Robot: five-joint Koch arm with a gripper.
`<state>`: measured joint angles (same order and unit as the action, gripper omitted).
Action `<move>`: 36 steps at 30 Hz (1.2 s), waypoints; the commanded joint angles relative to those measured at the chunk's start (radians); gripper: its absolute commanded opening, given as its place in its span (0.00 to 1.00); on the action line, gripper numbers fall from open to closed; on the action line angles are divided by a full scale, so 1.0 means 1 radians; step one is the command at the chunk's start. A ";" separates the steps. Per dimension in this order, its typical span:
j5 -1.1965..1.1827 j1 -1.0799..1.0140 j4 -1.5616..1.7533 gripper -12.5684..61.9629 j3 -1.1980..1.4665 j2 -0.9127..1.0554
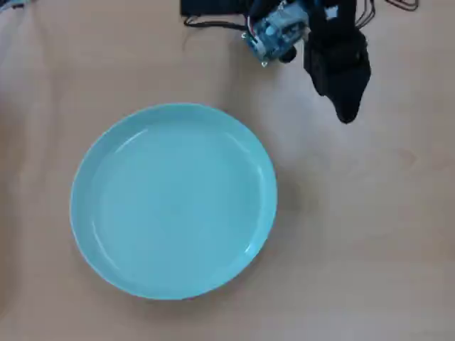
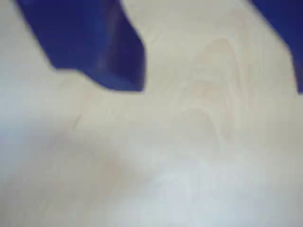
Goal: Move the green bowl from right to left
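the green bowl (image 1: pixel 173 201) lies flat, empty and untouched on the table (image 1: pixel 370 234). the gripper (image 1: pixel 346 114) hangs apart at its two o'clock, jaws spread over bare wood in the wrist view, likely because nothing is grasped.

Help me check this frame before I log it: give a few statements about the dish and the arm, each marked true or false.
1. The glossy pale turquoise-green round bowl is empty. True.
2. The black end effector grips the bowl's rim. False: in the overhead view it sits apart, above and right of the bowl.
3. The bowl rests on the light wooden table. True.
4. The wrist view shows the bowl between the jaws. False: only bare table shows between them.
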<state>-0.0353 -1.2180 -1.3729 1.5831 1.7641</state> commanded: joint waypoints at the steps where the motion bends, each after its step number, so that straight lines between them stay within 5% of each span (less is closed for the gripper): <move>1: -0.126 0.034 0.012 0.62 -0.084 0.038; 26: -0.247 0.009 0.003 0.63 -0.092 0.048; 36: -0.318 -0.337 -0.126 0.63 -0.087 0.161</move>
<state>-0.3513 -1.4941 -1.4373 1.5815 1.8883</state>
